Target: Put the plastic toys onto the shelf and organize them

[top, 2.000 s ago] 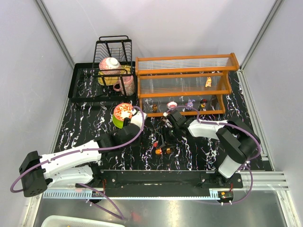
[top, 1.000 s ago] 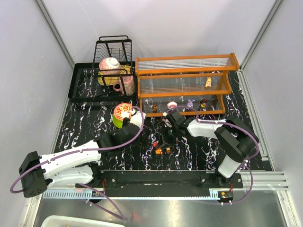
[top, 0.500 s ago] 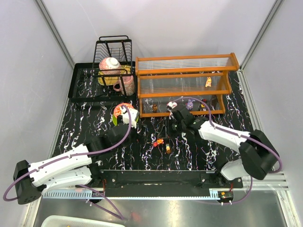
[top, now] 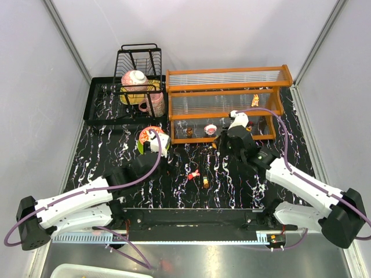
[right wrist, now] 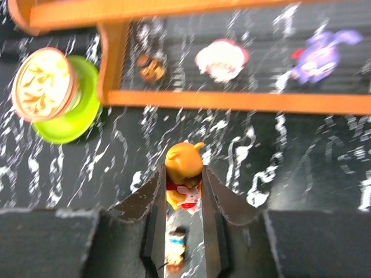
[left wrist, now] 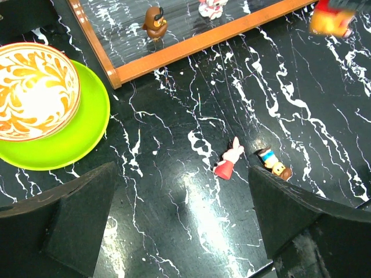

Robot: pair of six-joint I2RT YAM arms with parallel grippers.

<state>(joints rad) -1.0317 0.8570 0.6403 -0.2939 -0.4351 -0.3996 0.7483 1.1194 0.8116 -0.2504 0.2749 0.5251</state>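
Pinching a yellow bear (right wrist: 184, 164) in the right gripper (right wrist: 182, 175) near the shelf (right wrist: 232, 101); holding nothing in the wide-open left gripper (left wrist: 185, 220).

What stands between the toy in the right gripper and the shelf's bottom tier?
Nothing loose does. The yellow toy in the right gripper faces bare table up to the shelf, whose front rail crosses the way. Behind it a brown toy and a pink-white toy flank a free gap.

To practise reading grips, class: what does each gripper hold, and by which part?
The right gripper pinches the small orange plastic bear figurine by its red body, head free. The left gripper holds nothing.
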